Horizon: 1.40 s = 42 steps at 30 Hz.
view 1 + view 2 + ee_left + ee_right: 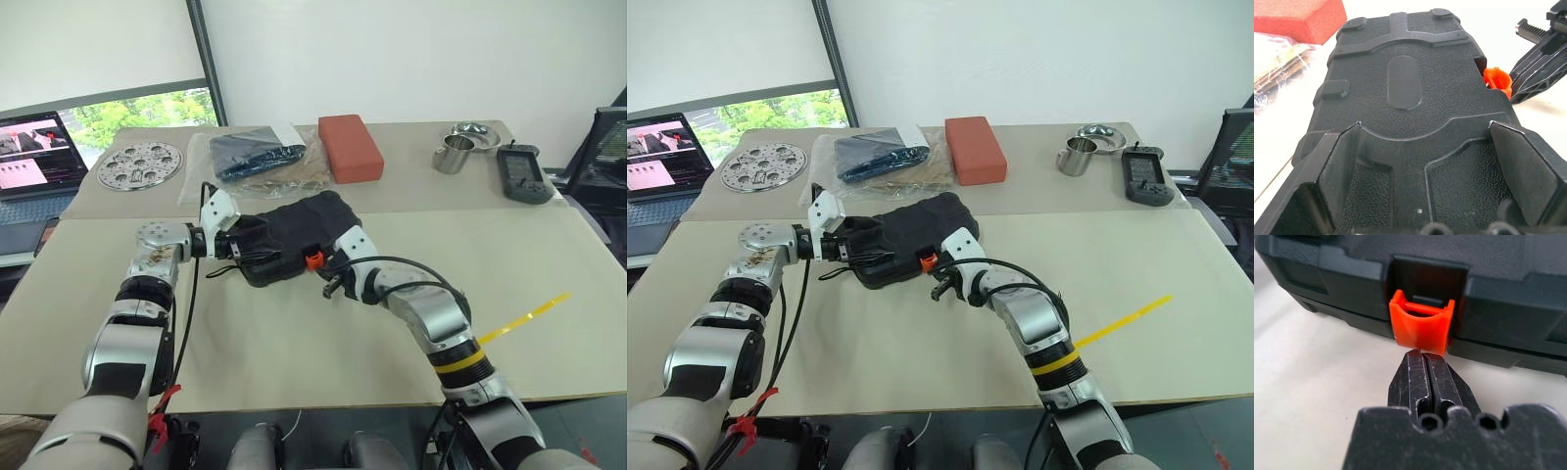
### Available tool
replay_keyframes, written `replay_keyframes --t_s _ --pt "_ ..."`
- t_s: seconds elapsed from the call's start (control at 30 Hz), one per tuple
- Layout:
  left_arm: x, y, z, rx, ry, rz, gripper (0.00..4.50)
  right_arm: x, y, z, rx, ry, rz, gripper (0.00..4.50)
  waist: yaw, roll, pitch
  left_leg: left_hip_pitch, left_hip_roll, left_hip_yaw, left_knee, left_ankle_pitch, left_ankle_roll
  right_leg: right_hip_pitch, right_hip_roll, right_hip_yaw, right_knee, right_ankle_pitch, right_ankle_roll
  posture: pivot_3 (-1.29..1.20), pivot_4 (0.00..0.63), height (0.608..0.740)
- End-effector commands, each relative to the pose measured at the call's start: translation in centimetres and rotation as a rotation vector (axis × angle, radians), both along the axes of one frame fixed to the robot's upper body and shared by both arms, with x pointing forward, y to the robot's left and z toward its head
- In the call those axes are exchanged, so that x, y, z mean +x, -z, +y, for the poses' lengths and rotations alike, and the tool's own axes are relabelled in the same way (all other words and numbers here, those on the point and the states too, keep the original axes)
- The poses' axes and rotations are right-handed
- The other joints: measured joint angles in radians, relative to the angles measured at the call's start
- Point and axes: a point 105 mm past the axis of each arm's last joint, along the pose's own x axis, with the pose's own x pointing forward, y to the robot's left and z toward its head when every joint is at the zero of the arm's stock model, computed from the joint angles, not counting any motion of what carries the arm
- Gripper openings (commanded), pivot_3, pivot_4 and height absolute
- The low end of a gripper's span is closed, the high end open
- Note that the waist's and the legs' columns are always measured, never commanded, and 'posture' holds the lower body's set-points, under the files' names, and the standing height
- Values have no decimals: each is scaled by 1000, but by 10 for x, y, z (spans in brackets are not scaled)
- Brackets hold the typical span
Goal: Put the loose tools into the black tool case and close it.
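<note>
The black tool case (291, 238) lies closed, ribbed shell upward, near the middle of the table (549, 255), its small orange latch (313, 260) on the near edge. The left gripper (238, 240) reaches in from the left with its fingers (1528, 171) spread wide, one on each side of the case's left end; whether they press on the shell cannot be told. The right gripper (1422, 357) comes from the near right with its two fingers pressed together and empty, their tips just below the latch and seemingly touching its lower lip. On the far half of the table, well apart from the case, lie a clear plastic bag (260, 157) with dark contents, a red-orange block (349, 147) to its right, a perforated metal disc (140, 164) at far left, and at far right a steel cup (451, 155), a steel bowl (474, 134) and a dark handheld device (521, 172). A strip of yellow tape (524, 318) sticks out from the right arm over the near right of the table. A laptop (37, 157) stands off the table's far left.
</note>
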Motion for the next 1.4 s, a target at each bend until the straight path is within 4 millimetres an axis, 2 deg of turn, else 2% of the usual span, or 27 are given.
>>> replay_keyframes --t_s 0.03,0.4,0.8,0.97,1.07,1.2,1.4 --pt "-1 -2 2 16 2 -24 4500 8 -33 9 43 -15 -122 47 -1 0 0 0 0 0 0 0 0 0 0 0 0 0 0 0 150 740" --pt "-2 0 1 12 3 -21 4500 10 -57 15 75 -25 -174 47 -8 0 0 0 1 0 0 0 0 -1 0 0 1 0 0 0 150 740" --pt "-2 0 4 13 -4 -21 4500 10 -52 18 72 -28 -165 47 -2 0 0 0 1 0 0 0 0 -1 -1 0 1 0 0 0 150 740" --pt "-2 0 5 13 -7 -21 4500 7 -66 15 102 -36 -198 47 -2 0 0 0 1 0 0 0 0 -1 -1 0 1 0 0 0 150 740" --pt "-3 0 5 12 -7 -21 4500 -2 -73 12 116 -63 -201 47 -1 0 0 0 1 0 0 0 0 -1 -1 0 1 0 0 0 150 740" --pt "-3 2 4 10 -6 -18 4500 -13 -59 9 83 -96 -147 47 -1 0 0 0 1 0 0 0 0 0 -1 0 0 0 0 0 150 740" --pt "-2 1 3 6 -5 -19 4500 -10 -40 7 46 -73 -104 47 -2 0 0 0 1 0 0 0 0 0 0 0 0 0 0 0 150 740"
